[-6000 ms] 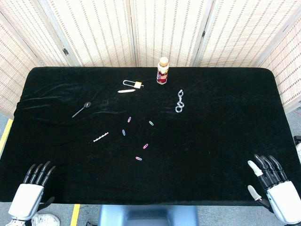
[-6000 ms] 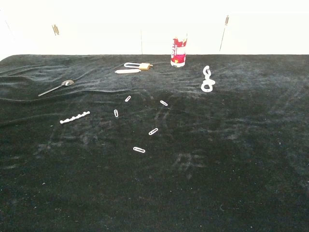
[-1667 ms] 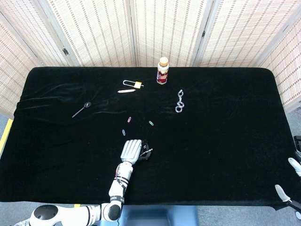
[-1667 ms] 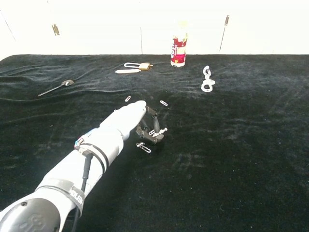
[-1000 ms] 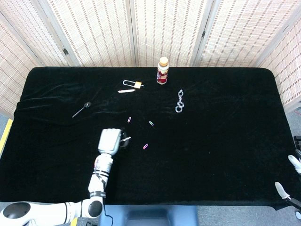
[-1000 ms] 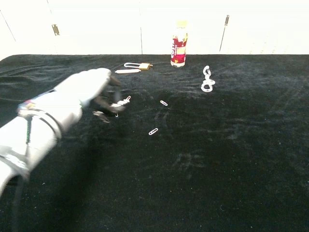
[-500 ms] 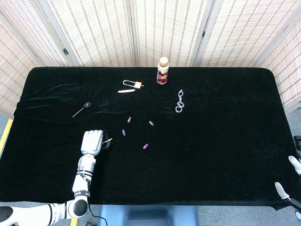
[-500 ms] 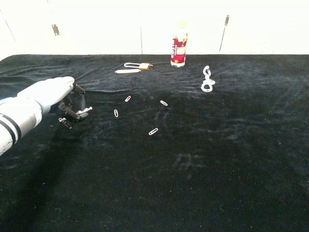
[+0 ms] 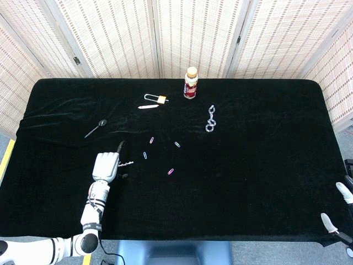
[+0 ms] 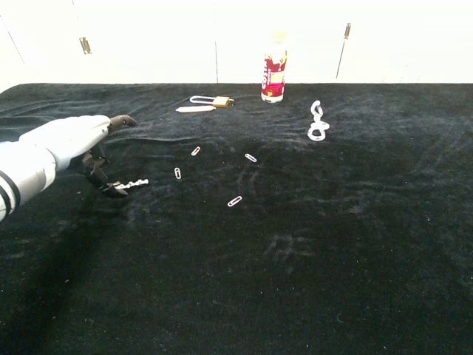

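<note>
My left hand (image 9: 106,164) (image 10: 70,144) hovers low over the black table's (image 9: 248,165) front left, its fingers spread apart. A white beaded strip (image 9: 127,163) (image 10: 137,181) lies on the cloth right beside the thumb tip. Whether the thumb touches it is unclear. Nothing shows inside the hand. Several coloured paper clips lie to its right, the nearest (image 9: 145,155) (image 10: 177,173) a short way off and a pink one (image 9: 171,171) (image 10: 235,200) further on. Of my right hand (image 9: 337,212) only pale fingertips show, apart, past the table's front right edge.
A small bottle (image 9: 191,83) (image 10: 273,78) stands at the back centre. Left of it lie a padlock (image 9: 156,99) (image 10: 211,100) and a white stick (image 9: 148,107) (image 10: 195,109). Right of the bottle is a metal chain (image 9: 210,118) (image 10: 318,122). A spoon (image 9: 95,128) lies beyond my left hand.
My left hand, which swept leftward with fingers curled around a paper clip, is still moving and has spread its fingers. The beaded strip now shows beside the thumb. That clip is no longer visible.
</note>
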`<action>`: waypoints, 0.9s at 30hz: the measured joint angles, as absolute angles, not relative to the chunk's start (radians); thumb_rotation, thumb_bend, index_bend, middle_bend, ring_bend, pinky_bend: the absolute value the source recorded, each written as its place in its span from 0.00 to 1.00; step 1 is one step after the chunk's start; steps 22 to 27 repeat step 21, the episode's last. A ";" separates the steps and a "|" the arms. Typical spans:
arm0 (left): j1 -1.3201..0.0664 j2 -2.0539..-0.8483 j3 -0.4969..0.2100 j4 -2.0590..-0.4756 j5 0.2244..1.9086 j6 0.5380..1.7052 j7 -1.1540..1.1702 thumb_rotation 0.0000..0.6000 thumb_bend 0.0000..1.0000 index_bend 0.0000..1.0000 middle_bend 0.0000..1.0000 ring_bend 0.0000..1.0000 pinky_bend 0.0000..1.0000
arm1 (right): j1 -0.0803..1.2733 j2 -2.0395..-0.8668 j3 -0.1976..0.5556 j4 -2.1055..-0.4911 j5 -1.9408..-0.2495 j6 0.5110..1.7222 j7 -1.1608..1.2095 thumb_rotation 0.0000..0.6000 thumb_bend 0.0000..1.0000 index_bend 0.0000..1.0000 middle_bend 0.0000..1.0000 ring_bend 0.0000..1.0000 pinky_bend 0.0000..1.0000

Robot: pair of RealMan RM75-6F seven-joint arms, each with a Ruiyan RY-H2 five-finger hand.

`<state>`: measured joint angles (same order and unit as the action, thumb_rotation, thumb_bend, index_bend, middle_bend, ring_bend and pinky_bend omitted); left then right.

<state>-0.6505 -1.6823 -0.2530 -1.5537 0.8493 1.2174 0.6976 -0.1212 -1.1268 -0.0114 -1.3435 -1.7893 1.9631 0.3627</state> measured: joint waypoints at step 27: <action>-0.177 -1.269 0.250 -1.778 1.562 1.681 0.472 1.00 0.13 0.00 0.00 0.00 0.00 | -0.105 -1.117 -0.031 -1.415 -1.805 1.878 0.235 1.00 0.36 0.00 0.00 0.00 0.00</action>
